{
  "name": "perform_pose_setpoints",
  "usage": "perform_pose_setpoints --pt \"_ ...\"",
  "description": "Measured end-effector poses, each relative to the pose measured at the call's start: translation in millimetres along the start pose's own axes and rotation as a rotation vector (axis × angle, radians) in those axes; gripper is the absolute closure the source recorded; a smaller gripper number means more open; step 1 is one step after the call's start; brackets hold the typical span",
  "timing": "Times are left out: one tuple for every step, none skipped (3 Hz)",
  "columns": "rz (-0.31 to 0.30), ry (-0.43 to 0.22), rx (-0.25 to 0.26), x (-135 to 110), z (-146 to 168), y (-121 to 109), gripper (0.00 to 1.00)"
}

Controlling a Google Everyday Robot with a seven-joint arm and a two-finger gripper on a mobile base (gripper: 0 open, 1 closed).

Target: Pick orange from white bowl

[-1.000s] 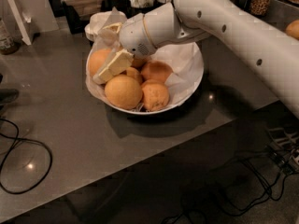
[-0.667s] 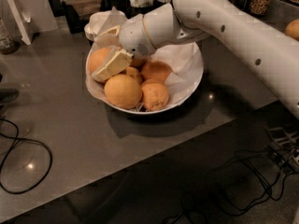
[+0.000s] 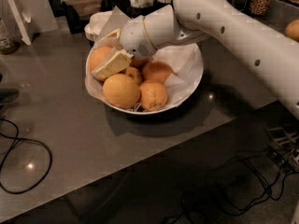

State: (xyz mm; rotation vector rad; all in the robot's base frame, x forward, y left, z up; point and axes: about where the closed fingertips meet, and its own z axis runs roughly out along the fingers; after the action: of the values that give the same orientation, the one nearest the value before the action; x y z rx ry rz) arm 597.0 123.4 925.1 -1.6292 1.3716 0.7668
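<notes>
As the gripper (image 3: 107, 55) sits at the orange (image 3: 96, 59) in the white bowl (image 3: 198, 76), its grip indiscernible, opening the jaws wider seems next.

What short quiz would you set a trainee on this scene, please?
1. True or false: the gripper is over the white bowl.
2. What lines the white bowl? A. crumpled white paper B. green cloth C. nothing
3. Fill in: the gripper is at the orange on the bowl's ___ side, as the camera sees it.
Key: 1 true; 2 A; 3 left.
</notes>
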Motion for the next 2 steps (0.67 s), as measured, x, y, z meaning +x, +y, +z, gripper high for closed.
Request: perform_pose_setpoints --pt "0.000 0.000 0.000 -1.8 -0.9 -0.5 0.63" --pt "0.006 0.028 -0.004 3.7 0.7 -3.3 0.41"
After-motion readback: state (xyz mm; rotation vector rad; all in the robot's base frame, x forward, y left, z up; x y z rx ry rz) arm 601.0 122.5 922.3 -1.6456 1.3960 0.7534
